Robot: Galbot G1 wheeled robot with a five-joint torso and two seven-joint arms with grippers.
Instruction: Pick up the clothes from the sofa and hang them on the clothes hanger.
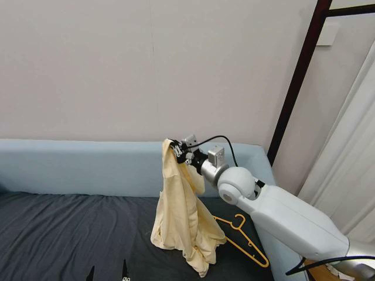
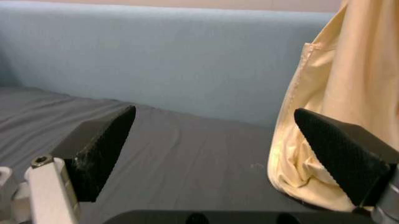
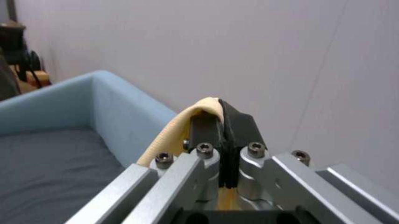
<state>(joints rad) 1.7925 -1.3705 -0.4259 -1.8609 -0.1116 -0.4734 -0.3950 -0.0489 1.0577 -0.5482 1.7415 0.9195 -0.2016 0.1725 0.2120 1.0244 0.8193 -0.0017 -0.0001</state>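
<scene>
A pale yellow garment point(image 1: 181, 216) hangs from my right gripper point(image 1: 176, 149), which is shut on its top edge in front of the sofa's backrest. Its lower folds rest on the dark seat. In the right wrist view the black pads point(image 3: 227, 135) pinch the yellow cloth point(image 3: 177, 128). An orange clothes hanger point(image 1: 246, 237) lies on the seat just right of the garment. My left gripper point(image 1: 107, 274) sits low at the front of the seat, open; in the left wrist view its fingers point(image 2: 100, 149) stand wide apart, with the garment point(image 2: 330, 107) beside one finger.
The sofa has a light blue backrest point(image 1: 76, 167) and a dark grey seat point(image 1: 64, 234). A dark pole of a clothes rack point(image 1: 296, 82) rises at the right against the wall, beside a white curtain point(image 1: 351, 170).
</scene>
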